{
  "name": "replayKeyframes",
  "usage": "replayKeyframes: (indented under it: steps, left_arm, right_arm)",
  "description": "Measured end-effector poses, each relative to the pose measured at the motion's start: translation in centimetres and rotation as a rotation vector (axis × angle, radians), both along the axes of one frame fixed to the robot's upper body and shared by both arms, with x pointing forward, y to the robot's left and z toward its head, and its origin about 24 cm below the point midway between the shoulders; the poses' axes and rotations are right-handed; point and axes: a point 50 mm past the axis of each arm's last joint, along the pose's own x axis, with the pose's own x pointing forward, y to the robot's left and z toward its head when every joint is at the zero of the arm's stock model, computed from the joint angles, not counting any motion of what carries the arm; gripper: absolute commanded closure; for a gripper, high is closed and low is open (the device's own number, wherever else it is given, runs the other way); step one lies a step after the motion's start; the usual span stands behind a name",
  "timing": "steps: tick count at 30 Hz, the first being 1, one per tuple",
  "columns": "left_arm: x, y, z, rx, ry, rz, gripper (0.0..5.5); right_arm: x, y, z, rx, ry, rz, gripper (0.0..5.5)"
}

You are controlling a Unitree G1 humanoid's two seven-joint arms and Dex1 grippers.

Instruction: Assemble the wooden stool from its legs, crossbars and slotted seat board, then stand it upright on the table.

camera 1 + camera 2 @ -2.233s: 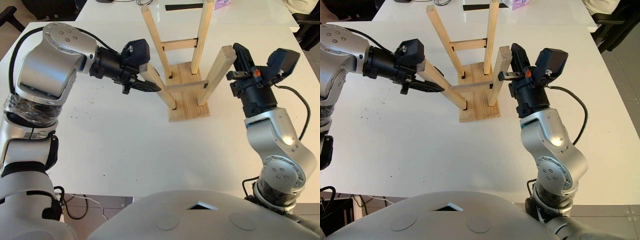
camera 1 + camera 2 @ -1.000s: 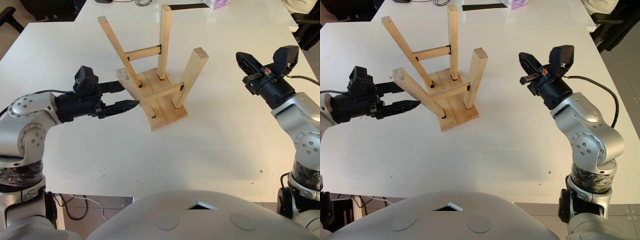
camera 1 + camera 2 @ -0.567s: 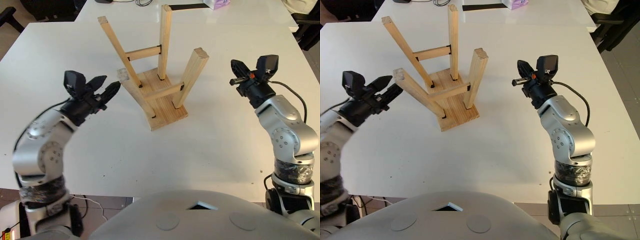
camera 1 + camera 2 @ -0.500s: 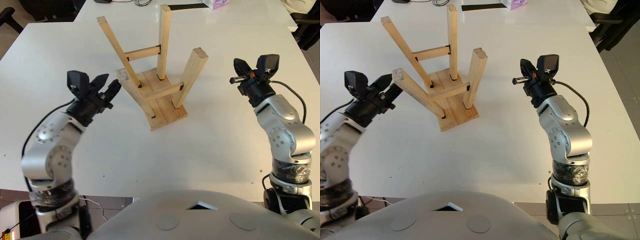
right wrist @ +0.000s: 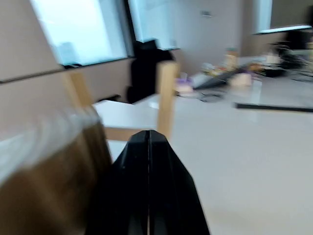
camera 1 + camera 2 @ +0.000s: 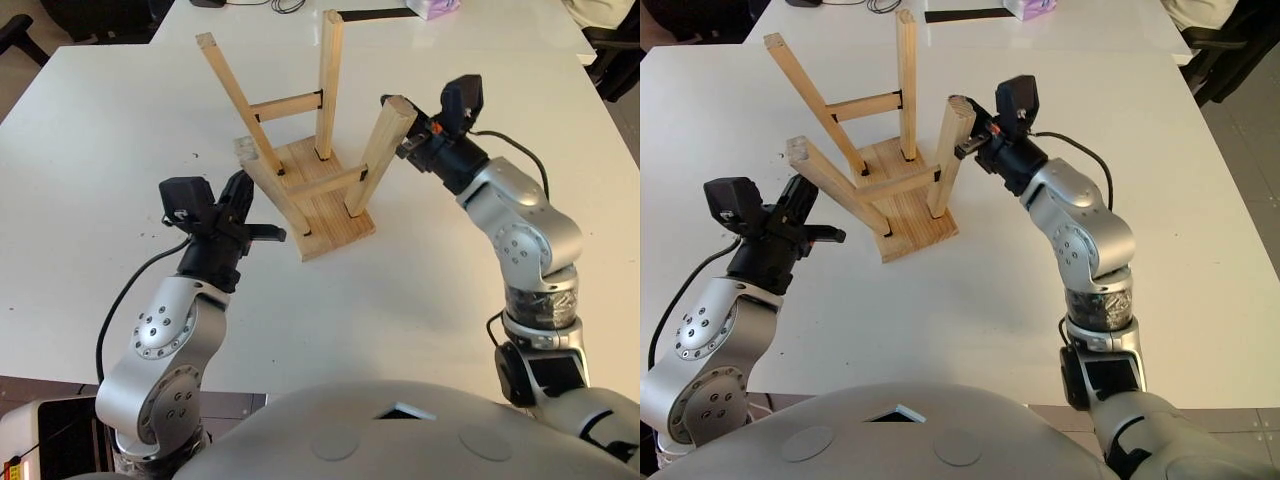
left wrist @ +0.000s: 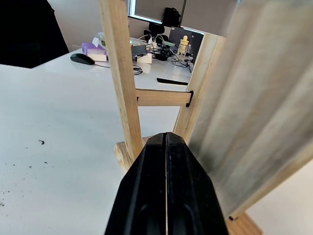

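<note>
Rigid, likely light, the stool (image 6: pixel 320 183) stands inverted on the tabletop (image 6: pixel 450 290), best gripped by opposite legs (image 6: pixel 383 152); left gripper (image 6: pixel 275 233) and right gripper (image 6: pixel 405 148) are both pinched closed, empty.

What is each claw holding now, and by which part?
Nothing. The left claw and right claw are both shut and empty. The left is beside one leg of the upturned stool, the right by another leg's top end.
</note>
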Motion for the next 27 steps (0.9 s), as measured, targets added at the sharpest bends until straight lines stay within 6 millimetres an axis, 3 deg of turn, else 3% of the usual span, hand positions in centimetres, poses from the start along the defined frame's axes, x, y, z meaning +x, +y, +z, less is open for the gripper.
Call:
replayKeyframes:
  steps: [4,8,11,15,17,21,24,27]
  left_arm:
    - [0.8,-0.1,-0.7,0.024,0.018,0.005,5.49]
    - [1.7,-0.4,-1.4,0.044,0.020,-0.014,5.49]
    - [2.2,-0.6,-1.9,0.043,0.016,-0.033,5.49]
    - [2.5,-0.9,-2.1,0.047,0.002,-0.024,5.49]
    - [2.5,-1.8,-2.0,0.018,-0.007,-0.050,5.49]
    - [2.7,-3.0,-1.9,-0.019,-0.022,-0.042,5.49]
    - [2.9,-3.0,-2.1,-0.021,-0.022,-0.013,5.49]
    - [3.3,-1.6,-2.6,0.004,-0.005,0.102,5.49]
  right_arm:
    - [-0.3,-0.8,0.3,-0.014,-0.018,0.152,5.50]
    - [-2.5,-1.1,0.1,-0.022,-0.012,0.355,5.50]
    - [-3.5,-1.1,-0.5,-0.028,0.017,0.387,5.50]
    - [-2.1,-1.4,-1.5,-0.087,0.029,0.177,5.50]
    - [-0.9,-2.1,-2.3,-0.110,0.060,-0.034,5.50]
    - [-0.6,-3.3,-1.2,-0.046,0.050,-0.221,5.50]
    - [-1.3,-4.5,0.4,-0.010,0.029,-0.253,5.50]
    - [-2.1,-4.7,1.0,-0.012,0.028,-0.222,5.50]
